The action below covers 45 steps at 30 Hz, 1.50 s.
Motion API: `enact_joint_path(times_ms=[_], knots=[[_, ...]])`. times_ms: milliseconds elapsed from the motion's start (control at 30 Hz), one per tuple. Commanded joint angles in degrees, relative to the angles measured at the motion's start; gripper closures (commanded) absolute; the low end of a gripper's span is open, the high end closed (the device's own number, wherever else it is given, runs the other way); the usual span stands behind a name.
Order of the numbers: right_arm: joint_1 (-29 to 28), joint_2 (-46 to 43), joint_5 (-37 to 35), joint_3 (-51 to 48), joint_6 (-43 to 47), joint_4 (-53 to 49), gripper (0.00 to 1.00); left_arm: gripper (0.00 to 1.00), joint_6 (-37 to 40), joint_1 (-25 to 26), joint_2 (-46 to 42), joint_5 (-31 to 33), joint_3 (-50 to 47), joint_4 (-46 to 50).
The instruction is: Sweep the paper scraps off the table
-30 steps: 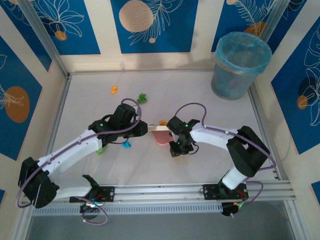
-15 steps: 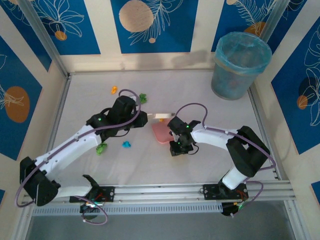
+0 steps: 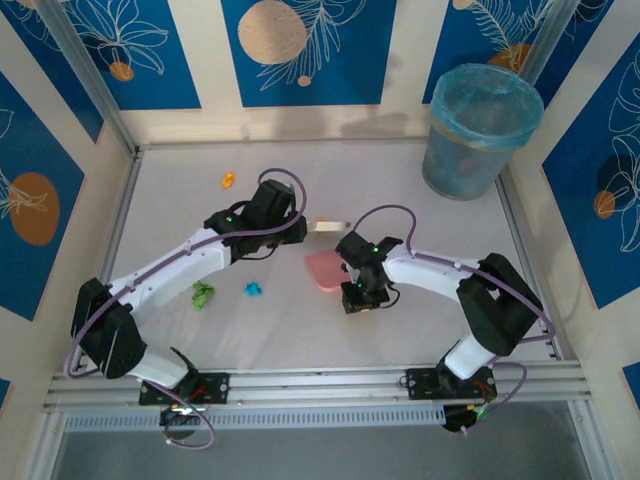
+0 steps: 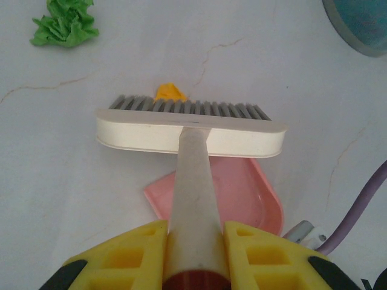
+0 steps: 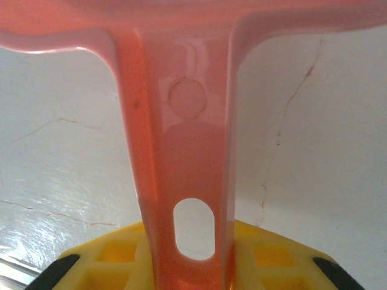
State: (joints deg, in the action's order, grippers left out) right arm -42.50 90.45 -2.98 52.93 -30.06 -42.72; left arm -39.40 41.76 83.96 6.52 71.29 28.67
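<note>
Two grips, one closed: left gripper (image 4: 195,241) clamps the cream brush (image 4: 190,133) handle, right gripper (image 5: 188,241) opens around the pink dustpan (image 3: 322,268) handle. On the table (image 3: 400,190), an orange scrap (image 3: 227,180) lies at ten o'clock, green scrap (image 3: 203,294) and cyan scrap (image 3: 253,289) at eight, another orange wad (image 4: 170,92) just past the bristles

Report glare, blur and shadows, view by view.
Top external: even light, sharp, soft shadows under the arms on the table. Left wrist: brush sharp, yellow fingers slightly soft. Right wrist: dustpan close and blurred, with white glare on its handle; sheen on the table lower left.
</note>
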Motion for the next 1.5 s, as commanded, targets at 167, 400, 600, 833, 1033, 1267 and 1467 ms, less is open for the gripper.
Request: enact_joint_path(times_ms=[167,400,600,833,1033,1267,1467], knots=[[0.98,0.65,0.42,0.31,-0.71,3.32,0.66,1.0,1.05,-0.4,-1.96,0.77,-1.07,-2.62],[-0.77,-2.55,-4.14,-2.43,-0.96,7.46,0.59,1.0,1.01,-0.44,-2.14,-0.15,-1.62,-3.24],[-2.34,-8.14,-11.11,-5.38,-2.48,8.81,0.43,1.0,0.77,-0.4,-2.53,-0.92,-1.8,-3.35],[-13.32,-20.48,-27.17,-14.58,-7.02,17.48,0.33,1.0,0.79,-0.45,-3.92,-1.56,-3.15,-4.38],[-17.75,-23.24,-35.37,-22.41,-10.97,28.16,0.27,1.0,1.15,-0.45,-4.33,-2.01,-3.71,-4.49],[-17.15,-18.09,-36.92,-22.79,-8.63,32.99,0.3,1.0,0.9,-0.45,-4.94,-3.05,-4.13,-4.8],[-16.21,-14.53,-35.27,-23.34,-6.78,37.62,0.37,1.0,0.9,-0.38,-5.48,-3.01,-4.2,-4.67]])
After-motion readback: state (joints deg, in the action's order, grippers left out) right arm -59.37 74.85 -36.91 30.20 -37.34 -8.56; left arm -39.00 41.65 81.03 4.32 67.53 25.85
